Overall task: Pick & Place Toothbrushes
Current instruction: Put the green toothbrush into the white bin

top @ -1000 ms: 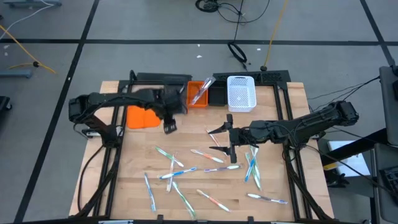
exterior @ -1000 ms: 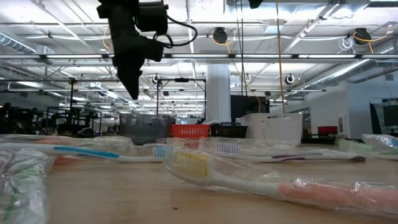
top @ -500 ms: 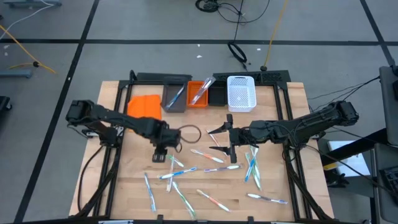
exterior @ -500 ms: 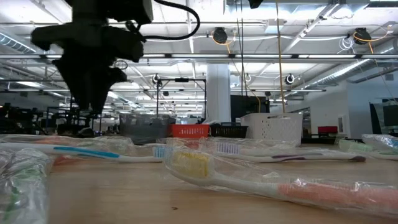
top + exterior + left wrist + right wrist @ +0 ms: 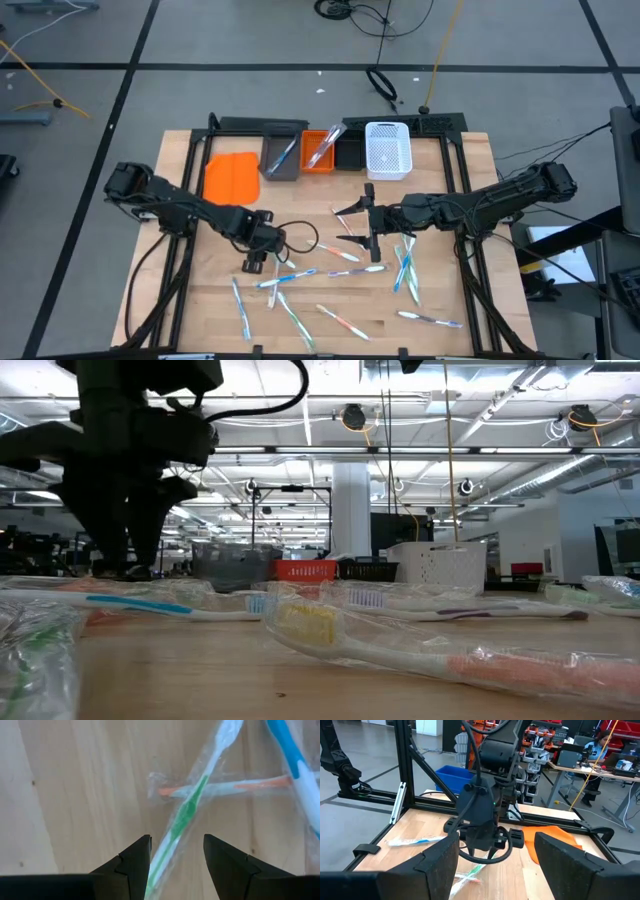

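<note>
Several wrapped toothbrushes (image 5: 330, 270) lie scattered on the near half of the wooden table (image 5: 450, 170). My left gripper (image 5: 255, 262) points down over the left part of the scatter, open. Its fingers stand on either side of a green-and-white toothbrush (image 5: 187, 812) without touching it. That brush lies across an orange-accented one (image 5: 250, 785), next to a blue one (image 5: 290, 750). My right gripper (image 5: 348, 228) hangs level above the table's middle, open and with nothing in it. From the right wrist view, my right gripper (image 5: 497, 855) faces the left arm (image 5: 482, 815).
At the far edge stand a grey bin (image 5: 282, 158) and an orange bin (image 5: 320, 150), each with a toothbrush in it. Beside them are a black bin (image 5: 349, 152) and a white mesh bin (image 5: 388, 150). A flat orange piece (image 5: 231, 178) lies left of them.
My left gripper has swung from beside the grey bin toward the table's near edge and come down over the scattered toothbrushes, rolling as it went. Its fingers have stayed open. A blue toothbrush now shows in the grey bin, which the arm hid before.
</note>
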### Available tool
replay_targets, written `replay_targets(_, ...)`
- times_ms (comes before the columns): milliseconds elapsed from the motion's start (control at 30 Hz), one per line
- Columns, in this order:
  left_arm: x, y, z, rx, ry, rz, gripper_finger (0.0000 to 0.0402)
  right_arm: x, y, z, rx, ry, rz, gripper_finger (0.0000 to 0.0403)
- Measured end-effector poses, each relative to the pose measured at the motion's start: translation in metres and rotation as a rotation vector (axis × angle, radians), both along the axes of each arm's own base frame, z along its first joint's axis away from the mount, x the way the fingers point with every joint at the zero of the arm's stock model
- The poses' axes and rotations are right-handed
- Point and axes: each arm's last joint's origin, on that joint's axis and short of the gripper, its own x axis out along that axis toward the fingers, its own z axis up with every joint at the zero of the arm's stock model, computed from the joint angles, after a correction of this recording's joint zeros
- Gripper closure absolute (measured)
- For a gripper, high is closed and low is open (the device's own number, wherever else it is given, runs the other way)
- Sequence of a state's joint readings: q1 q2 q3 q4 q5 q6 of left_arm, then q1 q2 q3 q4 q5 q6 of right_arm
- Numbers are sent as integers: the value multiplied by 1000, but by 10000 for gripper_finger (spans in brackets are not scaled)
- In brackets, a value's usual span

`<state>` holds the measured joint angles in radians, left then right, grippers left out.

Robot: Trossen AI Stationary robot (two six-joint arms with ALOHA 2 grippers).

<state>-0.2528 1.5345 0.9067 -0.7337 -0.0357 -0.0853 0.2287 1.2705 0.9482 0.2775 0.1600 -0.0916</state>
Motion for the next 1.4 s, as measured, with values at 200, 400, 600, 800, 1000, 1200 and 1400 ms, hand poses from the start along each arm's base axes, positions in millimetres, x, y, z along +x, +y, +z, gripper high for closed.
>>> replay_targets(200, -5, -3, -11, -5, -4, 2, 218, 0, 0, 0, -1, 0, 1, 149)
replay_targets(400, -12, -1, -22, -7, 7, 27, 218, 0, 0, 0, -2, 0, 1, 149)
replay_targets(600, -13, -1, -29, 3, -24, 32, 218, 0, 0, 0, -2, 0, 1, 149)
replay_targets(800, -12, 1, -29, 38, -38, 41, 218, 0, 0, 0, -2, 0, 1, 149)
replay_targets(1000, -12, 1, -29, 39, -38, 43, 219, 0, 0, -1, -1, 7, 4, 149)
replay_targets(1200, -12, 1, -29, 40, -38, 43, 272, 0, 0, -1, 0, 7, 4, 149)
replay_targets(1400, -12, 1, -29, 41, -39, 44, 371, 0, 0, -1, 0, 7, 4, 149)
